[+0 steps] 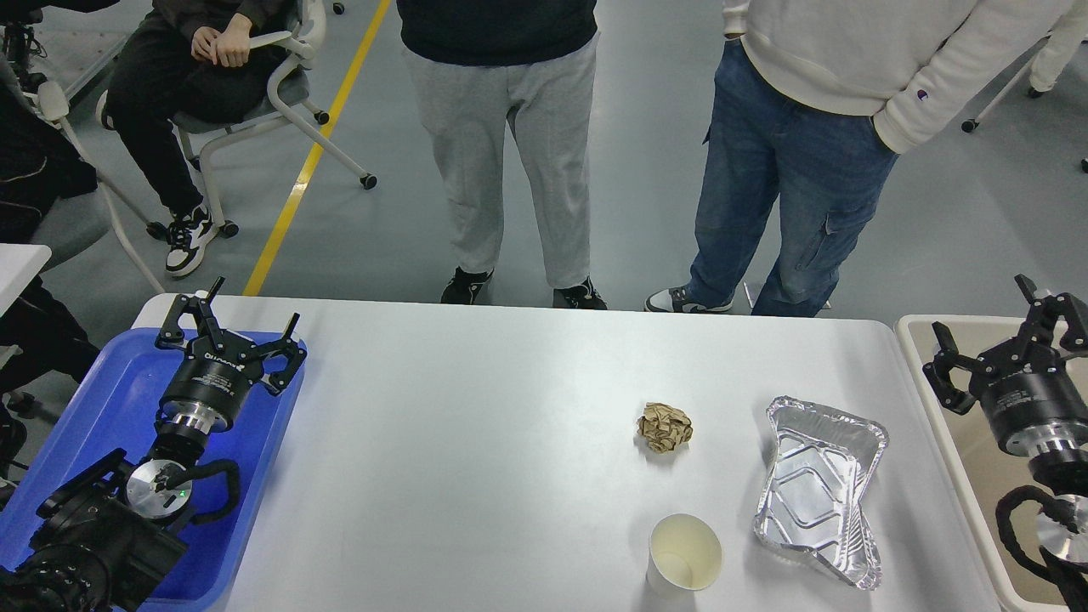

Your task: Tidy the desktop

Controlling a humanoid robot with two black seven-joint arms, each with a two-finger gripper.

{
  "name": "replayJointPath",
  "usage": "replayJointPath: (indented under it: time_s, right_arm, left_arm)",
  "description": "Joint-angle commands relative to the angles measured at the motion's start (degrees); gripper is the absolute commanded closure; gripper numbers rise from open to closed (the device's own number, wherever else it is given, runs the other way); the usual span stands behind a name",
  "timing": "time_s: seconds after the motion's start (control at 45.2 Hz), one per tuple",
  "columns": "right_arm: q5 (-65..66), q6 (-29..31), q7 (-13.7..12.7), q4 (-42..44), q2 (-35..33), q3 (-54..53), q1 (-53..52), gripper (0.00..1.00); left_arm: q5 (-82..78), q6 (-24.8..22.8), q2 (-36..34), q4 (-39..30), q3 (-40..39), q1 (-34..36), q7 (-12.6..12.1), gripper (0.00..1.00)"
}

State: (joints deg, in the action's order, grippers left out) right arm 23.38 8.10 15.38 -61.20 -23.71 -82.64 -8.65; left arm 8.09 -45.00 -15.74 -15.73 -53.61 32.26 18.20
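The white desktop [476, 442] fills the lower middle of the head view. On its right half lie a crumpled brown paper ball [665, 427], a bent foil tray [818, 488] and an upright white paper cup [684, 553] near the front edge. My left gripper [248, 316] hovers open over the blue tray [102, 399] at the far left, with nothing between its fingers. My right gripper [986, 327] is open and holds nothing, above the beige bin [926, 340] at the far right. Both grippers are well away from the three items.
Two people stand just beyond the desktop's far edge [544, 299], and another sits on a wheeled chair [280, 93] at the back left. A second white table corner [21, 259] shows at the left.
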Motion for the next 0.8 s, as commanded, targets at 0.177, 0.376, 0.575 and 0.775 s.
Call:
replayJointPath:
  time_s: [0.177, 0.376, 0.575, 0.775]
  right_arm:
    - [0.0, -0.2, 0.0, 0.0, -0.2, 0.4, -0.1, 0.0]
    - [0.1, -0.3, -0.1, 0.5, -0.3, 0.4, -0.5, 0.0]
    - [0.8, 0.0, -0.1, 0.2, 0.8, 2.5, -1.8, 0.0]
    - [1.0, 0.0, 0.0, 0.0, -1.4, 2.3, -2.0, 0.0]
  left_arm:
    - [0.0, 0.0, 0.0, 0.0, 0.0, 0.0, 0.0, 0.0]
    - [0.0, 0.0, 0.0, 0.0, 0.0, 0.0, 0.0, 0.0]
    - [0.0, 0.0, 0.0, 0.0, 0.0, 0.0, 0.0, 0.0]
    - [0.0, 0.0, 0.0, 0.0, 0.0, 0.0, 0.0, 0.0]
